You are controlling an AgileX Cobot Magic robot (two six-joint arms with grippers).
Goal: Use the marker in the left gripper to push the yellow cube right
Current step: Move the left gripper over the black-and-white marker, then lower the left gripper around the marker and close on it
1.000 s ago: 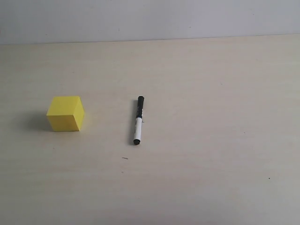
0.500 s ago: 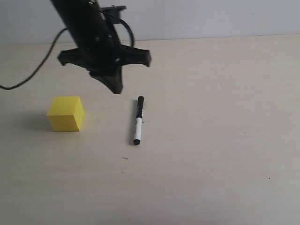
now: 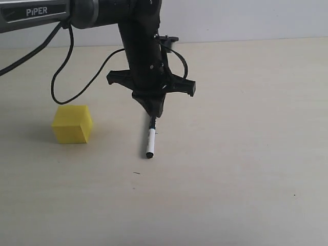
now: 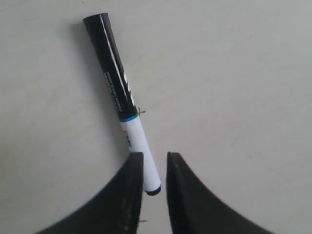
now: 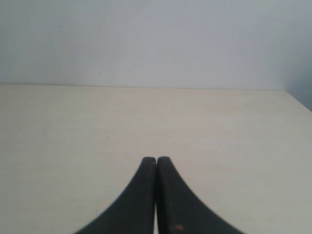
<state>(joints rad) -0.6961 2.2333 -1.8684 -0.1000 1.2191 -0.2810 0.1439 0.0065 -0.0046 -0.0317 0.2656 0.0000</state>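
Observation:
The yellow cube (image 3: pixel 72 124) rests on the table at the left in the exterior view. The marker (image 3: pixel 149 141) lies flat on the table right of the cube, white end toward the front, its black cap end hidden behind my left gripper (image 3: pixel 154 113). In the left wrist view the marker (image 4: pixel 119 92) lies on the table and its white end sits in the gap between the fingers of the left gripper (image 4: pixel 153 158), which stand slightly apart and do not clamp it. My right gripper (image 5: pixel 156 160) is shut on nothing, out of the exterior view.
The grey arm labelled PiPER (image 3: pixel 36 13) reaches in from the upper left, trailing a black cable (image 3: pixel 60 77) above the cube. The pale wooden table (image 3: pixel 246 154) ends at a white wall at the back.
The left arm entered from the upper left, moved right and came down over the marker's cap end. Cube and marker have not moved.

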